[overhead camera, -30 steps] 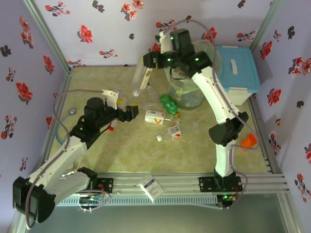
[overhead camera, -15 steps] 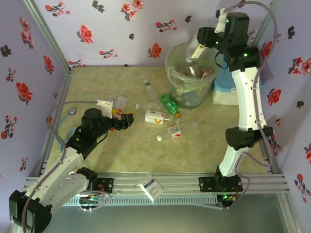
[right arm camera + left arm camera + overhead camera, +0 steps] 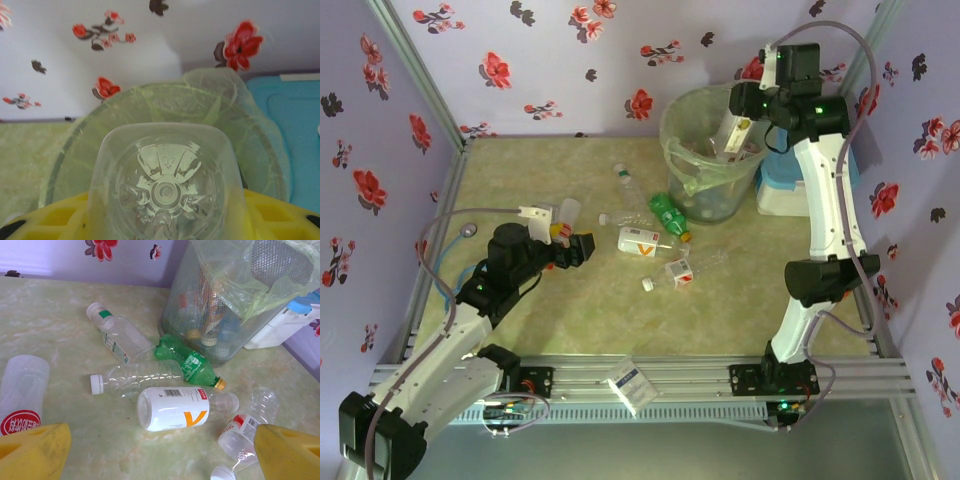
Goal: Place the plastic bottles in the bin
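Several plastic bottles lie on the table in front of my open left gripper (image 3: 160, 462). Nearest is a white-and-orange-labelled one (image 3: 177, 407). Beyond it lie a green one with a yellow cap (image 3: 187, 360), a clear one with a white cap (image 3: 132, 380) and a green-tagged clear one (image 3: 115, 335). Red-labelled ones lie at the left (image 3: 22, 397) and right (image 3: 245, 430). The bin (image 3: 705, 160), lined with a pale green bag, stands at the back with bottles inside. My right gripper (image 3: 740, 125) is shut on a clear bottle (image 3: 162, 187), tilted over the bin's rim (image 3: 150, 105).
A blue-lidded white cooler box (image 3: 782, 185) stands to the right of the bin. A white cap (image 3: 647, 284) sits on the right-hand red-labelled bottle. An orange object (image 3: 832, 290) sits at the right edge. A small card (image 3: 630, 385) rests on the front rail. Patterned walls enclose the space.
My right arm has swung from the bin's left side to its right with the clear bottle, then dipped it toward the rim. My left arm has drawn back a little.
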